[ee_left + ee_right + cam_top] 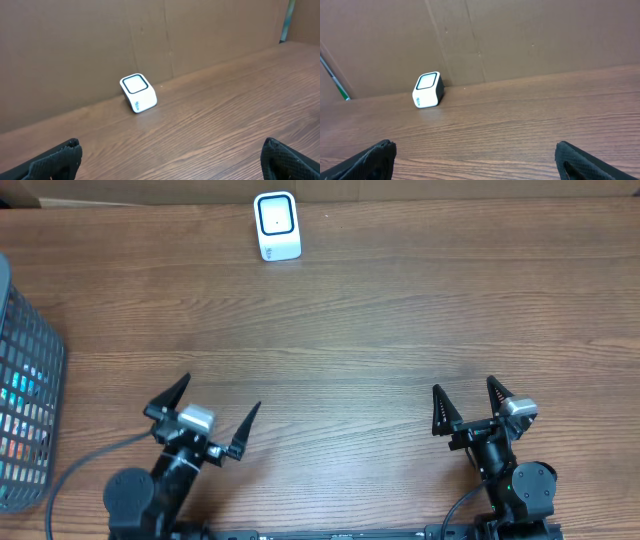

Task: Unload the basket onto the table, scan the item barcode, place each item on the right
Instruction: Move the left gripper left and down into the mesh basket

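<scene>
Nearest you, at the desk's (350, 330) front edge, the left end effector (221, 392) and the right end effector (463, 384) both stand with jaws spread wide and nothing between them. Each arm is folded low over its base with the fingers pointing away from you toward the far side, the left one angled slightly inward. Each wrist view shows only its own two dark fingertips at the bottom corners and the white scanner on the wood ahead. Judged from this, the task is at its opening step: no item has been picked up. To the left, beyond that arm, a wire mesh basket (30, 380) sits at the desk's edge. Coloured contents (14, 394) show through the mesh, too blurred to identify, and the item to scan is probably among them. Your next move would likely take the left arm over the basket rim to grasp one. Farthest off, the white barcode scanner (277, 225) rests by the cardboard wall (75, 45), window up.
</scene>
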Motion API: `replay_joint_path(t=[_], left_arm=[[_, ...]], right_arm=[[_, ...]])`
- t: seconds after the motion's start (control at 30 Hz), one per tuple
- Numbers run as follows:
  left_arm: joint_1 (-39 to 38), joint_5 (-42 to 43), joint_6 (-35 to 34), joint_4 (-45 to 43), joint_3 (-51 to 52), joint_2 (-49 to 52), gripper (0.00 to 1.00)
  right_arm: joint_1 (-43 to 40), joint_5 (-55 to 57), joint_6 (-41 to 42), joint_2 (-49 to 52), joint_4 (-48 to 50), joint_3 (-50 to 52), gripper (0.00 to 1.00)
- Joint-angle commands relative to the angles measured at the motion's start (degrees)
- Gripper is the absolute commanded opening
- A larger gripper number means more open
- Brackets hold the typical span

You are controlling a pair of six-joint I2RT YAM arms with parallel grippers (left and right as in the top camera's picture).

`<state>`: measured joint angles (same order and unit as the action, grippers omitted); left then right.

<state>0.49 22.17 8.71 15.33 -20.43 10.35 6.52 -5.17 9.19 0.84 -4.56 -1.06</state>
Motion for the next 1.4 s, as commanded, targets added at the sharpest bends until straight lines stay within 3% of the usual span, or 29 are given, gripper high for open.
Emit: replay_joint_path(t=[0.0,0.23,0.5,1.0,1.17,1.37], left_arm=[[0.33,3.08,-2.54,0.26,-6.91,8.17,1.00],[0.33,4.46,-2.56,11.02,-24.15,25.79,1.00],[0.22,6.64,-3.04,32.59,-46.07,44.39,1.00],[0.28,10.64,-9.97,40.74,-48.57,60.54,0.97],[0.37,-0.15,-20.33,43.56,-55.30,64.39,0.93],[3.54,-13.70,-26.47,55.93,-75.41,69.42,0.93]], right_arm=[[0.31,-0.02,-0.09,-0.68,0.22,0.59,1.00],[0.31,-0.02,-0.09,-0.68,0.20,0.59,1.00],[0.31,0.00,-0.09,-0.68,0.22,0.59,1.00],[0.31,-0.02,-0.09,-0.68,0.22,0.59,1.00],[0.31,-0.02,-0.09,-0.68,0.20,0.59,1.00],[0.31,-0.02,-0.09,-0.68,0.20,0.59,1.00]])
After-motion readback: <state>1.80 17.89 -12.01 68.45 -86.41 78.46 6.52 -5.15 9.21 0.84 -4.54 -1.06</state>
